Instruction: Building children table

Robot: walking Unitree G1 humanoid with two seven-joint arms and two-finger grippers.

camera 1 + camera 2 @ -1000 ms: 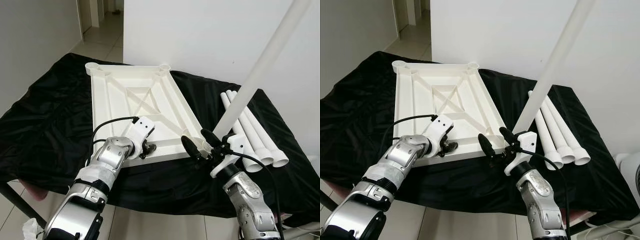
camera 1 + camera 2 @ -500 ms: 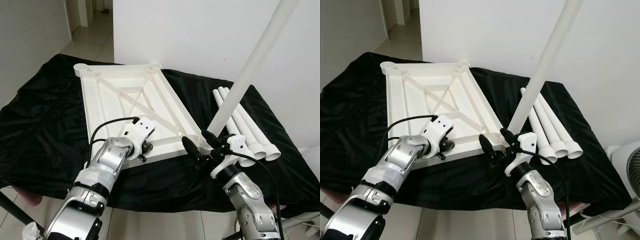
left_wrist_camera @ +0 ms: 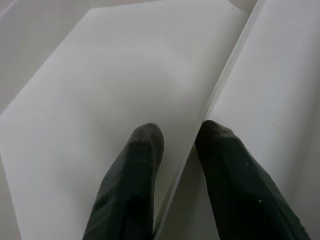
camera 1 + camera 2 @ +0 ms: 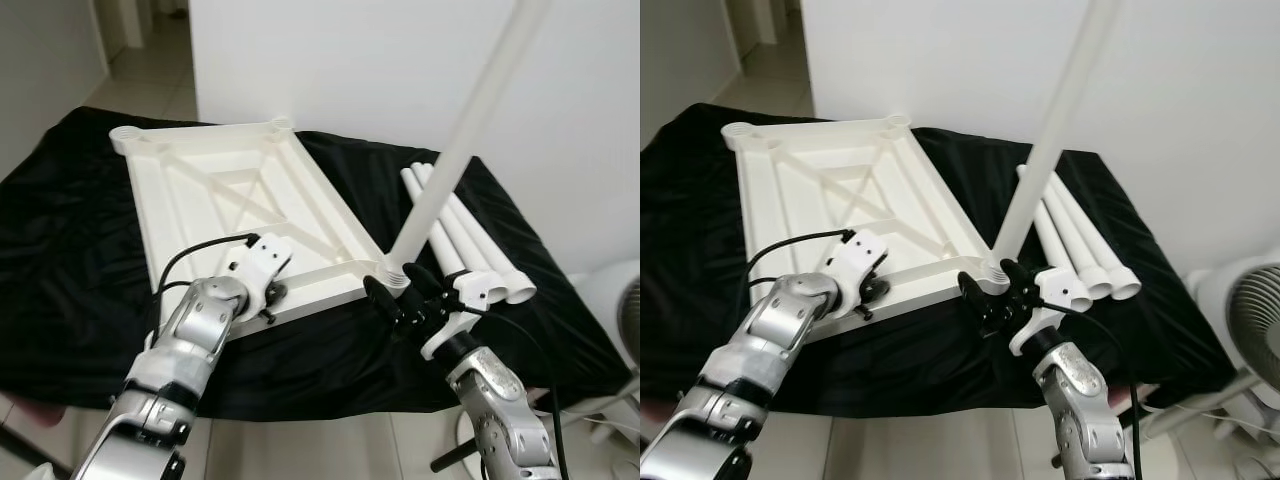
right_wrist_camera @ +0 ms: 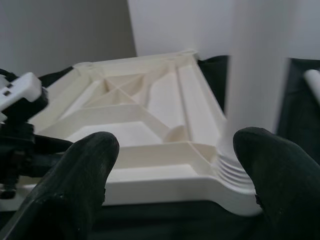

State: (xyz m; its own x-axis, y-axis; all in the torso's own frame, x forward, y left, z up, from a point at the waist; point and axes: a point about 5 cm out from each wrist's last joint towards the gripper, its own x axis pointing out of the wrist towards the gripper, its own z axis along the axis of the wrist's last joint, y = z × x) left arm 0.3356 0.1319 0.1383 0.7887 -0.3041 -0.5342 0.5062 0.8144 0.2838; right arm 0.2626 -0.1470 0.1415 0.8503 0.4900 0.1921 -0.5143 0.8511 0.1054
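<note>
On the black-draped desk (image 4: 80,260) I see the white tabletop (image 4: 230,215) upside down. My left tool (image 4: 270,295) holds its fingers open astride its near rim rib. My right tool (image 4: 400,290), fingers spread, flanks the upright leg (image 4: 455,150) seated in the near corner socket. Three spare legs (image 4: 470,250) lie beside it.

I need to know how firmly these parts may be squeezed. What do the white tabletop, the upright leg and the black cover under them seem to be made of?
Tabletop: looks like moulded plastic, matt off-white, with cast ribs and round corner sockets.
Upright leg: apparently the same smooth white plastic, a tube with a ribbed foot.
Black cover: thin cloth, judging by its folds and faint sheen.
The left hand is open astride the tabletop's near rim rib.
</note>
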